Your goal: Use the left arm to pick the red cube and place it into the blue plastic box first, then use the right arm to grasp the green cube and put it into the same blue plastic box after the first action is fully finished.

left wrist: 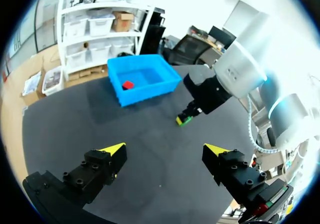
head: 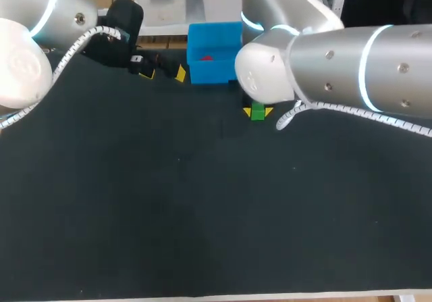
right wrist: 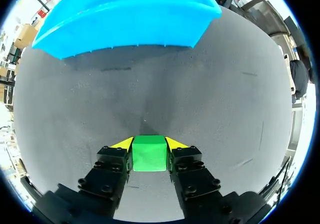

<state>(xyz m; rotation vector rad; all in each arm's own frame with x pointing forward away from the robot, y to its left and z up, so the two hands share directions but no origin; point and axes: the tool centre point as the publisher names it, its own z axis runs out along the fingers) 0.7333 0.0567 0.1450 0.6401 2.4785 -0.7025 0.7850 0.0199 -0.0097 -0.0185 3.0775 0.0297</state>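
This is a robotics lab. A silver left arm (head: 27, 38) with a glowing ring reaches in from nine o'clock and a right arm (head: 337, 65) from three, over a black-matted worktop (head: 202, 214). At twelve, a blue plastic box (head: 213, 73) holds a red cube (head: 206, 57). A green cube (head: 257, 113) sits near it.

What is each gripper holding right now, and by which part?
The right gripper grips the green cube by two opposite side faces. The left gripper is open, holding nothing.

Head view high behind table (head: 202, 214), wrist views low and close, all sharing blue box (head: 212, 72)
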